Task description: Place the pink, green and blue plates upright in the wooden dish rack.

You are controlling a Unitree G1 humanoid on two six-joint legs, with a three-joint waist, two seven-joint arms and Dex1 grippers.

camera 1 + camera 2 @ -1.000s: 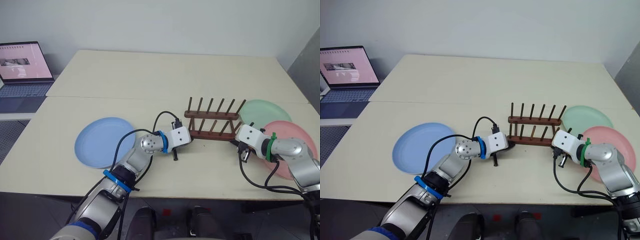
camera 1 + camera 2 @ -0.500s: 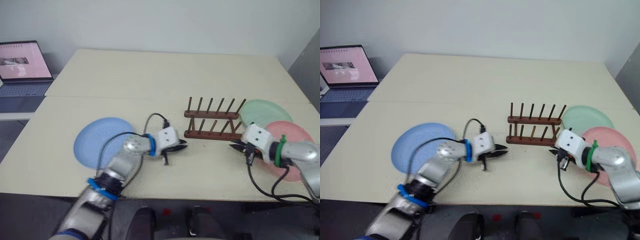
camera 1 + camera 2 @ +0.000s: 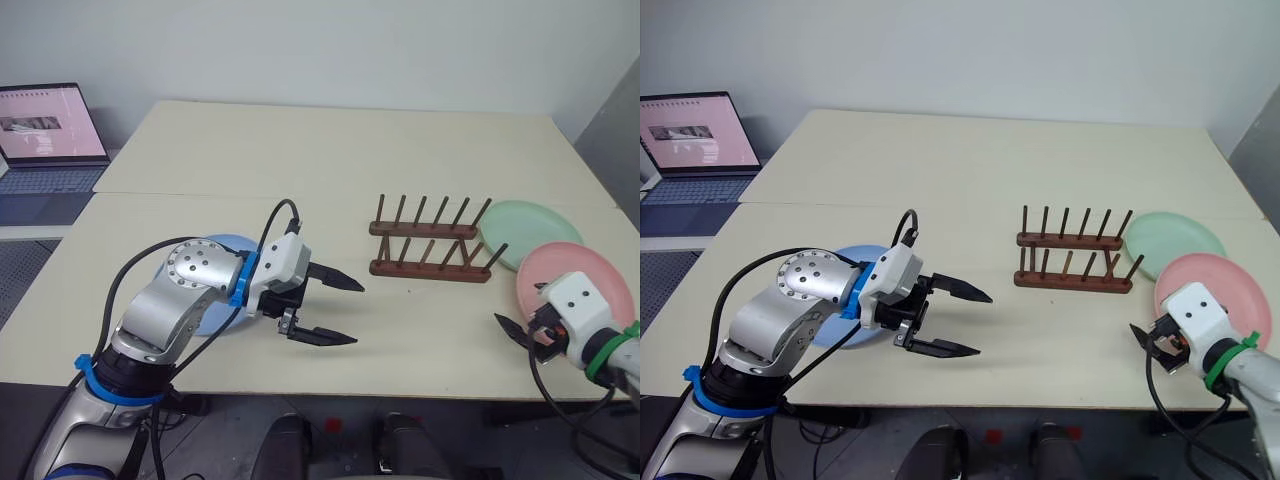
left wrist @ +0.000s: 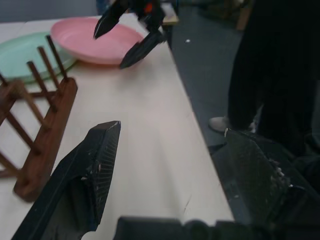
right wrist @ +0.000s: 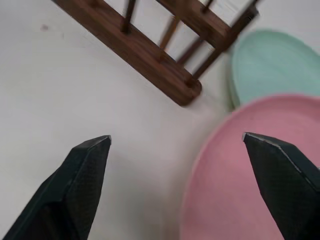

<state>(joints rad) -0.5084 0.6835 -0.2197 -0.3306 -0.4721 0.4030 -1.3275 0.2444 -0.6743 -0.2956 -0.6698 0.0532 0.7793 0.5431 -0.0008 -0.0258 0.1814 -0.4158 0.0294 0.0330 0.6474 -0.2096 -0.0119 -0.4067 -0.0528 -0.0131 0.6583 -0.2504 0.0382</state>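
The wooden dish rack (image 3: pixel 430 245) stands with nothing between its pegs, right of the table's middle. Right of it the green plate (image 3: pixel 525 228) lies flat, and the pink plate (image 3: pixel 570 265) lies flat in front of that. The blue plate (image 3: pixel 865 251) lies flat on the left, largely hidden by my left arm. My left gripper (image 3: pixel 358 315) hangs open above the table, left of the rack, pointing right, with nothing in it. My right gripper (image 5: pixel 176 136) is open and holds nothing, near the table's front edge at the pink plate's near-left rim.
An open laptop (image 3: pixel 45 150) sits on a side surface at the far left. The table's far half is bare, with a seam across it. A person's dark leg and shoe (image 4: pixel 220 122) stand on the floor beyond the table's front edge.
Both grippers were shut at the ends of the rack; they have let go, opened wide and drawn back. The left rose and swung left over the blue plate; the right withdrew toward the front edge.
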